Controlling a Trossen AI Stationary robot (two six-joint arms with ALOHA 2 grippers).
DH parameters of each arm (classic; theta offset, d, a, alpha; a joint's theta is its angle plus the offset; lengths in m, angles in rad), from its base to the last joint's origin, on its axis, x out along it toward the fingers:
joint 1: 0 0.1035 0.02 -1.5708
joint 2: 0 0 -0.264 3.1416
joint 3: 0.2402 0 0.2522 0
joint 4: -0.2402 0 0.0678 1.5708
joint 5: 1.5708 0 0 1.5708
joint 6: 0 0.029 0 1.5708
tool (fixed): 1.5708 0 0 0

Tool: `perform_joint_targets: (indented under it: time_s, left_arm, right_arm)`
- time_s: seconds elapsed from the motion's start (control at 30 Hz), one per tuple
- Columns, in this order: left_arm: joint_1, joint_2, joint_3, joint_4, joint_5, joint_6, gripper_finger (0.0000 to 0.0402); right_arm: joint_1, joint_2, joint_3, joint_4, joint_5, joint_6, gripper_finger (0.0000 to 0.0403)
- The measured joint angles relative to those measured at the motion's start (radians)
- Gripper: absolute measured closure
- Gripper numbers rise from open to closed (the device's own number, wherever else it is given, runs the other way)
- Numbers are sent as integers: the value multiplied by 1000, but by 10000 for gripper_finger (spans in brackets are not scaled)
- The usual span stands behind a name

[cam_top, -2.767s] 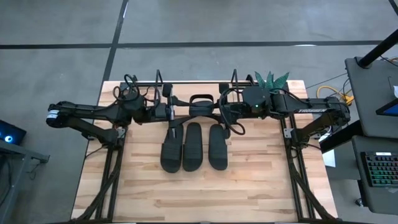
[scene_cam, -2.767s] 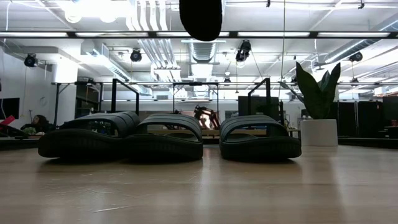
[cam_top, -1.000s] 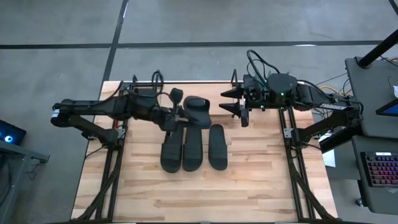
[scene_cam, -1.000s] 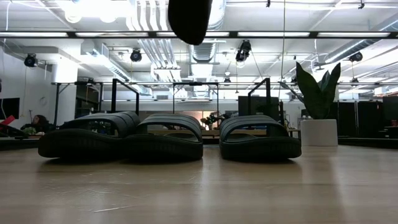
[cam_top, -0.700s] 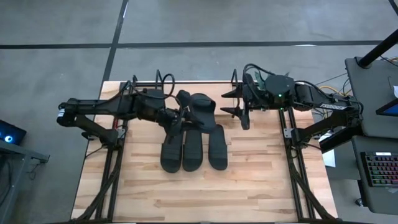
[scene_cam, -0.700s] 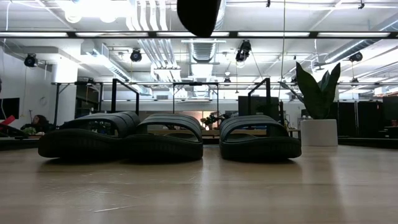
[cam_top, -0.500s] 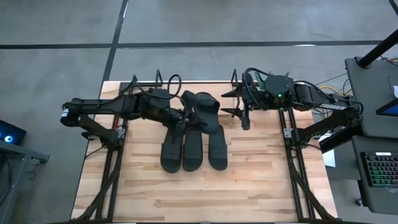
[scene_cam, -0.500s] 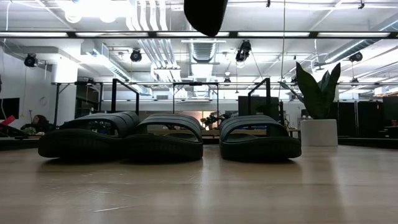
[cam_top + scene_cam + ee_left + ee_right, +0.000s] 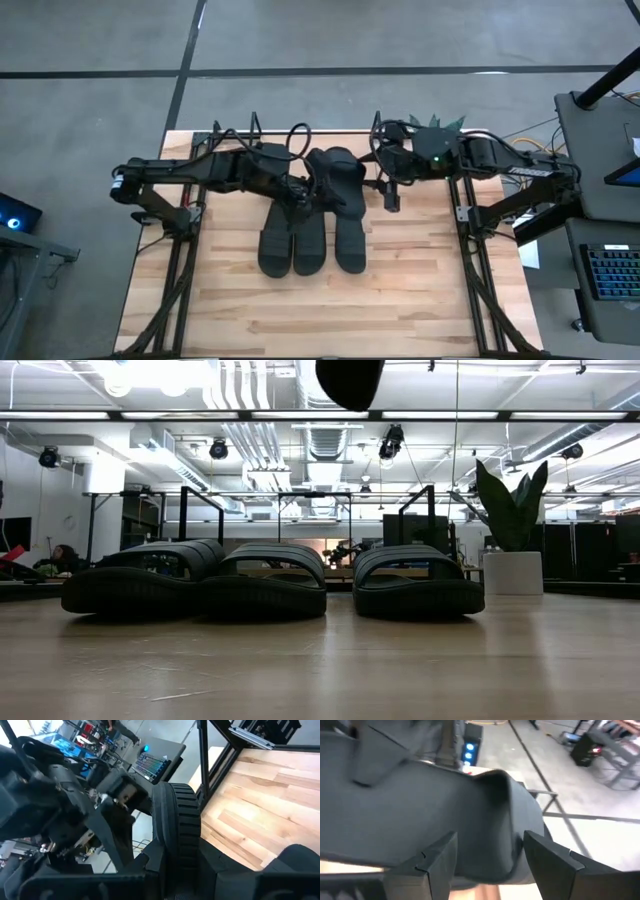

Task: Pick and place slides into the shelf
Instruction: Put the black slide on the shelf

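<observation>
Three black slides (image 9: 308, 240) lie side by side on the table, soles down; the low view shows the same row (image 9: 270, 585). A fourth slide (image 9: 338, 180) hangs high above their far ends, and its underside shows at the top of the low view (image 9: 350, 380). My left gripper (image 9: 300, 192) is shut on it from its left. My right gripper (image 9: 388, 190) is open at the slide's right end. In the right wrist view its fingers stand on either side of the slide's grey end (image 9: 470, 805); whether they touch it I cannot tell. The shelf's wire end frames (image 9: 376, 122) stand at the far edge. My left gripper pinches the held slide between its two fingers at the left side of the sole, whose ribbed edge (image 9: 176, 820) runs up out of the fingers. The fingers come about level from the table's left. The slide is lifted clear, high above the other slides.
A potted plant (image 9: 512, 530) stands at the table's far right corner. The shelf's black posts (image 9: 433, 510) rise behind the row of slides. Bare wood (image 9: 320, 310) lies between the slides and the near edge.
My left gripper has carried the held slide toward the table's right edge, still high above the table. My right gripper has come toward the slide and slightly toward the near edge, so that the slide's end now lies between its open fingers.
</observation>
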Motion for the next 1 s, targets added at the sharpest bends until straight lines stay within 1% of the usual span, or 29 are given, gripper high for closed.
perform_joint_targets:
  time_s: [0.1, 0.27, 0.37, 0.43, 0.5, 0.6, 0.63, 0.67, 0.77, 0.8, 0.87, 0.93, 1.0]
  left_arm:
    - [-4, 9, 18, 4, 2, 3, 362]
    - [-9, 6, 22, 7, 10, 3, 362]
    - [-9, 1, 22, 8, 8, 2, 362]
    - [-8, -3, 22, 9, 8, 0, 362]
    - [-8, -4, 22, 10, 6, -3, 362]
    - [-8, -4, 22, 8, 4, -6, 362]
    - [-8, -4, 22, 9, 3, -8, 362]
    - [-8, -4, 22, 9, 1, -11, 362]
    - [-8, -4, 22, 9, 0, -22, 364]
    - [-8, -4, 22, 12, -2, -44, 364]
    - [-8, -4, 20, 38, -10, -134, 361]
    - [-7, -6, 19, 61, -10, -212, 332]
    - [2, -10, 21, 76, -9, -273, 287]
  right_arm:
    - [0, 1, 0, -3, 59, -28, 184]
    - [0, 1, 0, -3, 83, -69, 184]
    - [0, 1, 0, -2, 84, -73, 195]
    - [0, 5, 0, -1, 81, -74, 216]
    - [0, 13, 0, -3, 74, -64, 250]
    - [2, 30, 1, -4, 74, -70, 324]
    - [5, 36, 1, -2, 75, -86, 353]
    - [6, 43, 1, 1, 78, -111, 373]
    - [6, 59, 1, 9, 88, -138, 388]
    - [6, 64, 2, 12, 93, -140, 390]
    - [7, 66, 1, 6, 99, -140, 392]
    - [7, 67, 1, 11, 128, -146, 393]
    - [8, 66, 1, 10, 168, -149, 393]
